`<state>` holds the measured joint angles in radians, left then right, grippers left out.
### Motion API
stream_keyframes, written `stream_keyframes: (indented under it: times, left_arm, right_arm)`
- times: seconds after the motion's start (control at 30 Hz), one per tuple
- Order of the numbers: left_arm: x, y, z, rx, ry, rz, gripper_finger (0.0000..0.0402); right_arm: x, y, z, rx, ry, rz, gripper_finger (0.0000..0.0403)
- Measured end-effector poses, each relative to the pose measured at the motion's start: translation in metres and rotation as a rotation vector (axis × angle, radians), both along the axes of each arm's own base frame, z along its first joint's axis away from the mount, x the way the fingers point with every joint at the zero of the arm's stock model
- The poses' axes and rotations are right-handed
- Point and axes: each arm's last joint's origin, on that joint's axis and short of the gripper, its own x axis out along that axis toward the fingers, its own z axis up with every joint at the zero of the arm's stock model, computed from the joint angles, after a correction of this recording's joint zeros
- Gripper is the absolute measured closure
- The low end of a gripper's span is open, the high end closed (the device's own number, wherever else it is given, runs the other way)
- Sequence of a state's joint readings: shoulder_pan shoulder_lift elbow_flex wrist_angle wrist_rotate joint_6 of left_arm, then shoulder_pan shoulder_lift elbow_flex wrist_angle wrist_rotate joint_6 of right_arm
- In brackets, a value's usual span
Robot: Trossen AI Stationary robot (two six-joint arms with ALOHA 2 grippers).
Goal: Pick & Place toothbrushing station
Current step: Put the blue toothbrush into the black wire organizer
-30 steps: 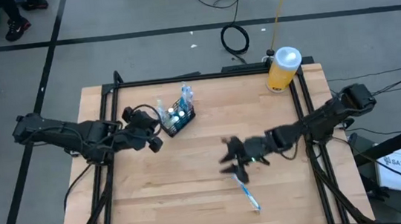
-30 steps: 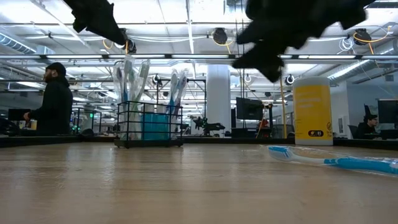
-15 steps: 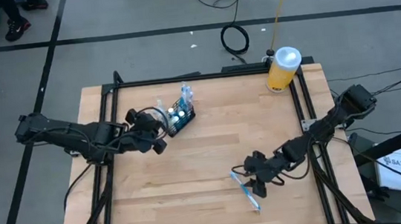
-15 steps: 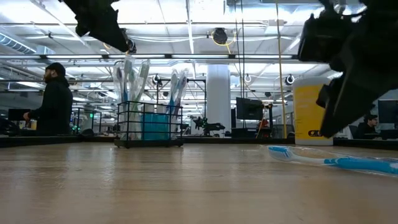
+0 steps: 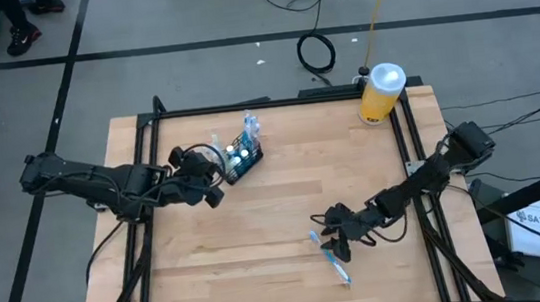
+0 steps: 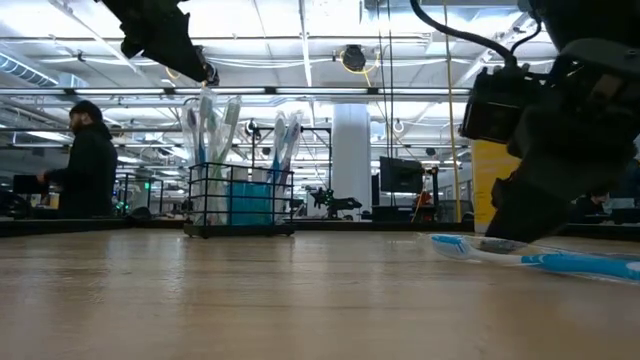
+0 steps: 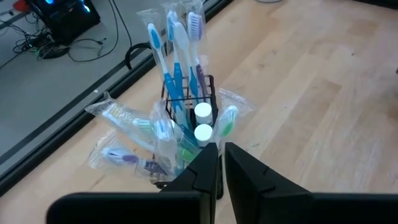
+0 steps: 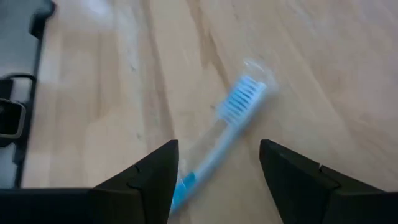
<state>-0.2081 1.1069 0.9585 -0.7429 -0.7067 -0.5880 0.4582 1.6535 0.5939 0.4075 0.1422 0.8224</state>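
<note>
The worktop [image 5: 257, 223] carries the caddy [image 5: 242, 160] at upper left of centre: light, stiff wire, top-heavy with brushes, best taken by its rim. The left pincer [image 5: 210, 191] sits closed beside it. The right pincer [image 5: 335, 248] straddles the toothbrush [image 5: 337, 264], open.

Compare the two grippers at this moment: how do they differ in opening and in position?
The left gripper is shut, while the right gripper stands open. The left gripper is beside the black caddy of brushes; the right gripper straddles the blue toothbrush lying flat on the table. Neither holds anything.
</note>
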Motion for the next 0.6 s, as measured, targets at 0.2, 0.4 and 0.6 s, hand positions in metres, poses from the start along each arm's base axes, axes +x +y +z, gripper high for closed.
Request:
stream_keyframes:
  times: [0.2,0.4,0.6]
  left_arm:
    - [0.0,0.0,0.0,0.0,0.0,0.0,0.0364]
    - [0.0,0.0,0.0,0.0,0.0,0.0,0.0364]
    - [0.0,0.0,0.0,-0.01,-0.008,0.009,0.0364]
  right_arm:
    - [0.008,0.006,-0.016,0.017,-0.044,0.011,0.0193]
    - [0.007,0.006,-0.023,-0.06,-0.034,0.08,0.0206]
    - [0.006,0.005,-0.024,-0.092,-0.023,0.099,0.0273]
